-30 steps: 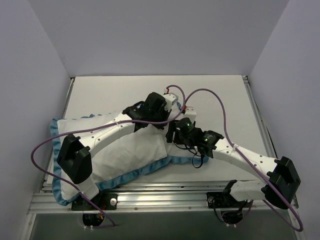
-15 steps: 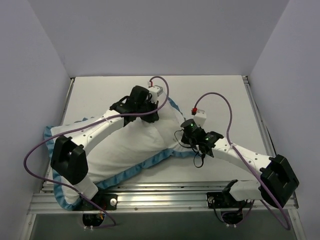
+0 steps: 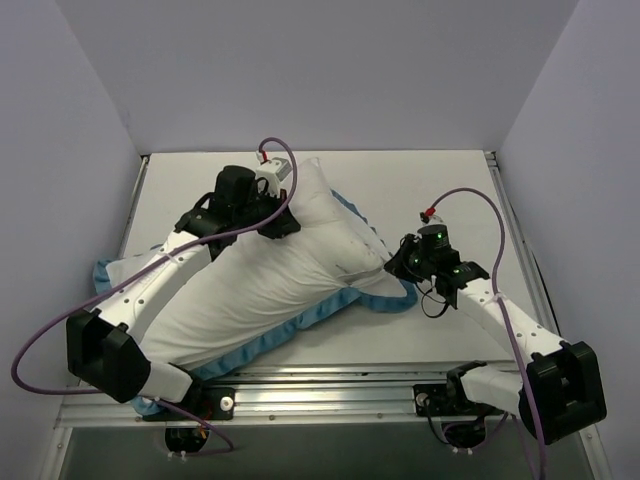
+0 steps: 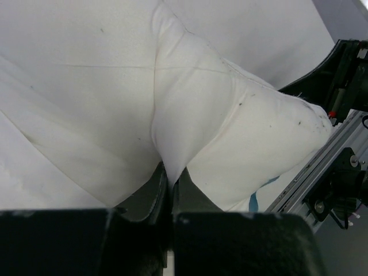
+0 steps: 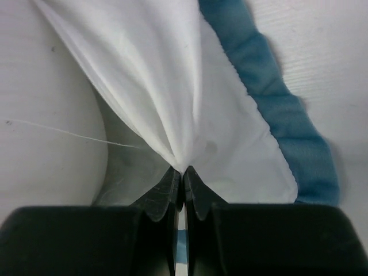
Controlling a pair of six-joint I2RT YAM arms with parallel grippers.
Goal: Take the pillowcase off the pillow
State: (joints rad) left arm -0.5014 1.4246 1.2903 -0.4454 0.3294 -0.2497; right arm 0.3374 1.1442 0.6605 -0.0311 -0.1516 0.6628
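Step in hand: judged as drawing the pillow out through the cover's open mouth, with both pincers pulling apart.
Grip, near: the right gripper (image 5: 183, 171) is clamped tight on a gathered fold of the pillowcase (image 5: 230, 138), white reverse side up. The teal ruffle (image 5: 284, 132) runs just right of its jaws.
Grip, far: the left gripper (image 4: 168, 172) is closed on a pinch of plain white fabric, judged to be the pillow (image 4: 253, 132), which bulges ahead and to the right of the jaws.
Technique, near: pull the right gripper outward with the fold seated deep between the fingers, since thin cloth slips.
Technique, far: pull up and away from the right gripper.
Caution: whether the far pinch traps one layer or two cannot be told. Two layers would drag the cover along.
Pose, right arm: stretched forward, wrist turned inward toward the ruffled edge.
Pose, left arm: reaching diagonally along the pillow, wrist at its far corner.
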